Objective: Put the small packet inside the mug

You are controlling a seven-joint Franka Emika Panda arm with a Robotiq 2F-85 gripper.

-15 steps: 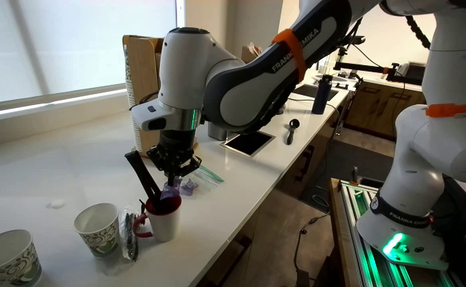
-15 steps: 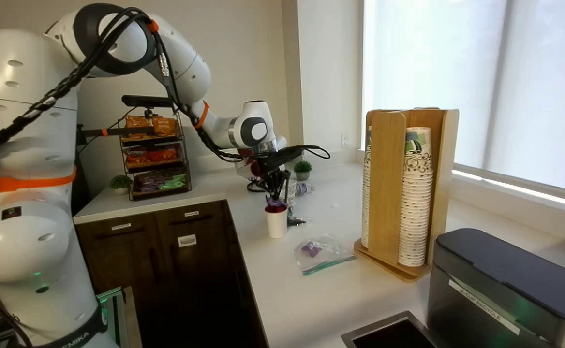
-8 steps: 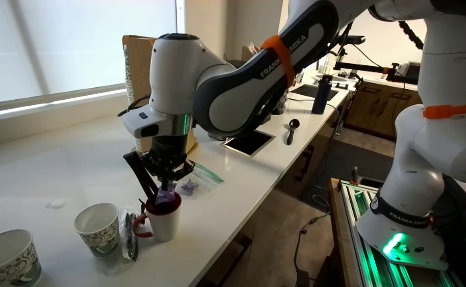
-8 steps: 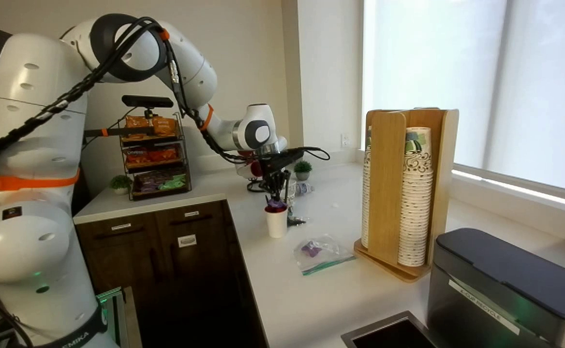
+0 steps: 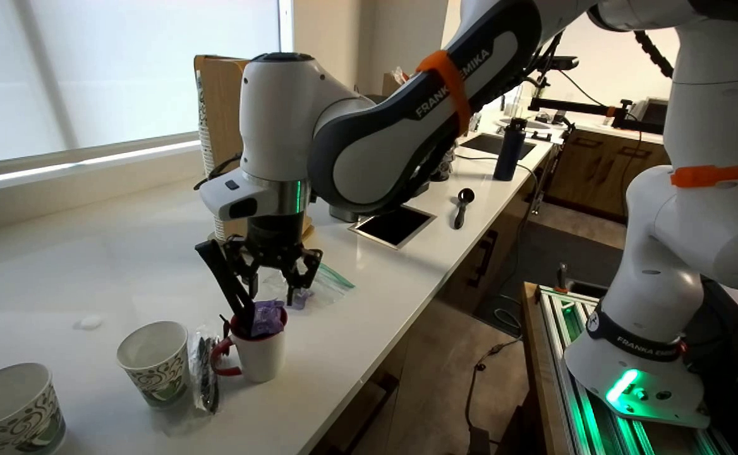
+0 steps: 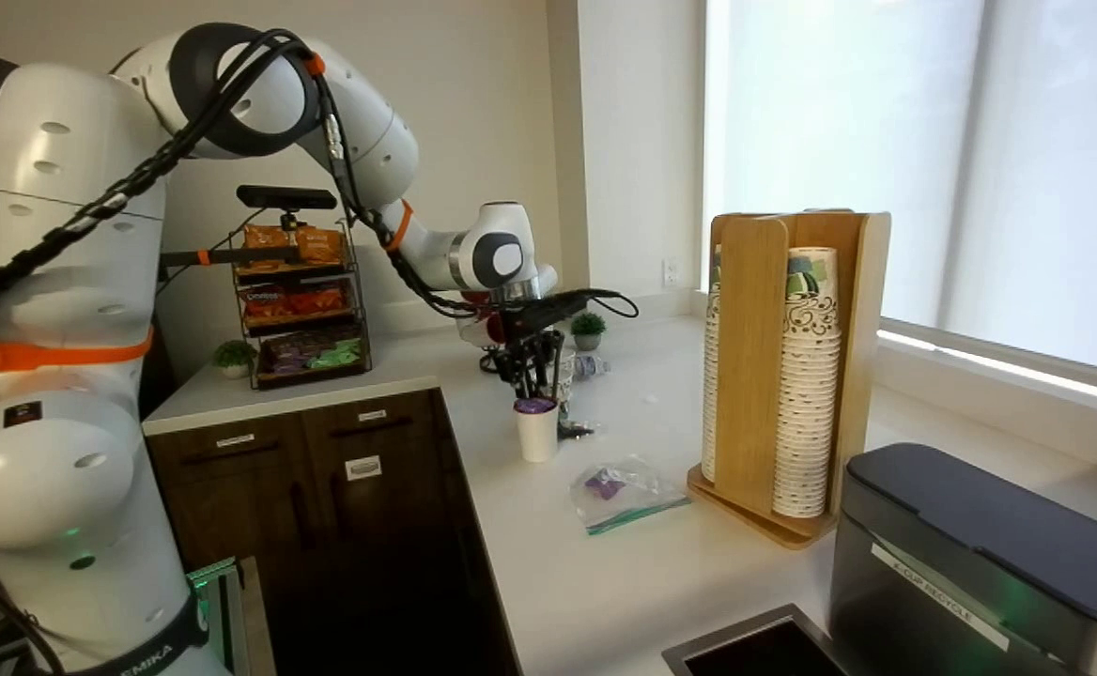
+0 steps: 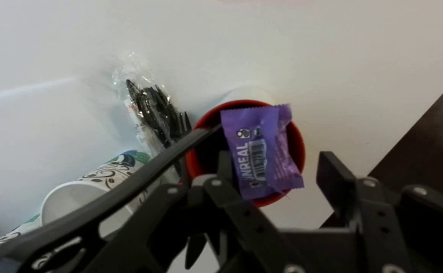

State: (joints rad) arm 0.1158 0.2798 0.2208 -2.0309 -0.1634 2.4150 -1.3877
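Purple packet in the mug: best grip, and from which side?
I'd pinch the purple packet by its long sides, from straight above: its printed face is turned up in the mouth of the mug, and the open gripper hangs over it. The black utensil leans close by, so coming in on that side likely fouls.

The mug (image 5: 265,357), beside cutlery (image 7: 155,108), holds the packet (image 7: 261,153).

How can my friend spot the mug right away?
Find the long white counter. On it stand two loose patterned cups, and near them is the mug. Unlike those cups, it's plain white outside with a red rim and red handle.
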